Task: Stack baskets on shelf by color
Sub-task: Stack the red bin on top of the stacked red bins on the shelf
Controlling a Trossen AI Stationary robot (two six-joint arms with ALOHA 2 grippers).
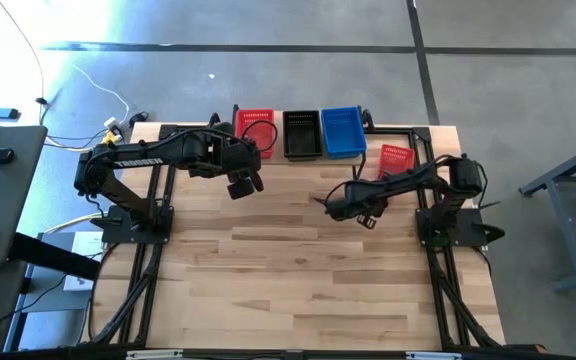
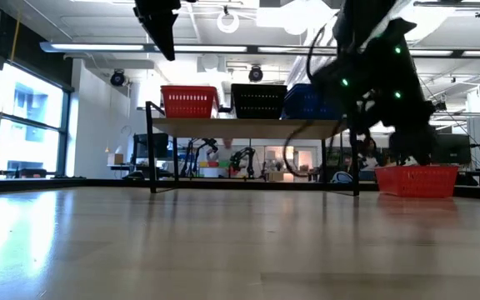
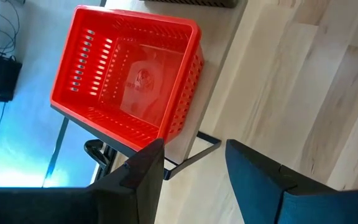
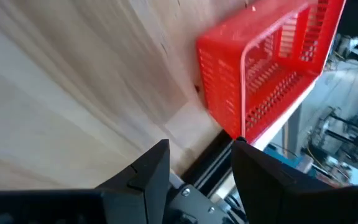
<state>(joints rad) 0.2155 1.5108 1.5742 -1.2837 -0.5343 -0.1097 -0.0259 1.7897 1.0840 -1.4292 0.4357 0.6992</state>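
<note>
Red, black and blue baskets sit in a row on the shelf [image 1: 368,128] at the upper middle of the high view: the red basket [image 1: 256,128] at the left end, the black basket [image 1: 302,134] in the middle and the blue basket [image 1: 343,132] at the right, each just beside the next. A second red basket [image 1: 397,157] rests on the wooden tabletop [image 1: 298,270] to the right of the shelf, below its right end in the frame. The left gripper [image 1: 244,184] hangs just below the shelf's red basket in the high view, raised off the table, its jaws apart and holding nothing; in its wrist view the fingers [image 3: 143,175] frame the shelf edge under that basket. The right gripper [image 1: 334,207] sits at centre right of the high view, left of the loose red basket, jaws open and empty, clear of it
</note>
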